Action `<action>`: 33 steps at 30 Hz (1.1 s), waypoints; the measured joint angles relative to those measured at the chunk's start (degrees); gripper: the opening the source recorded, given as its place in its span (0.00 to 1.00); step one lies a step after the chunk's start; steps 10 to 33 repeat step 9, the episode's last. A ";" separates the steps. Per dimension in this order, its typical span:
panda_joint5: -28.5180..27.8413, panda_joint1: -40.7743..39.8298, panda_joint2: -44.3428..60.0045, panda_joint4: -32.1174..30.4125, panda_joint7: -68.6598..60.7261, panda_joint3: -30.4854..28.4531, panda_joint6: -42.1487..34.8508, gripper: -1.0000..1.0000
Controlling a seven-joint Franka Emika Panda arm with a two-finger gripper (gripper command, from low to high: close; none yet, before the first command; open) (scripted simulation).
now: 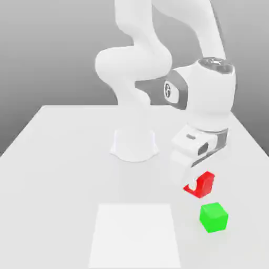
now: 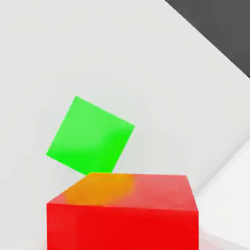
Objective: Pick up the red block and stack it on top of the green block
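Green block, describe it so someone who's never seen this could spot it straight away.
On the pale tabletop, find the white square panel. Toward the exterior view's right sits a small cube, the green block. Its bright green sets it apart from the red block at the gripper.

The red block (image 2: 122, 227) is close to the camera, with one plain side and its top face visible; an orange patch tints part of that glossy top. Beyond it is the green block (image 2: 93, 134), turned at an angle to the red one and partly hidden by it. Pale worktop (image 2: 171, 97) surrounds the green block, and a dark grey area (image 2: 219, 29) lies past a straight edge.
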 joint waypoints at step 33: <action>-2.70 1.42 10.80 1.62 3.75 -1.69 9.15 1.00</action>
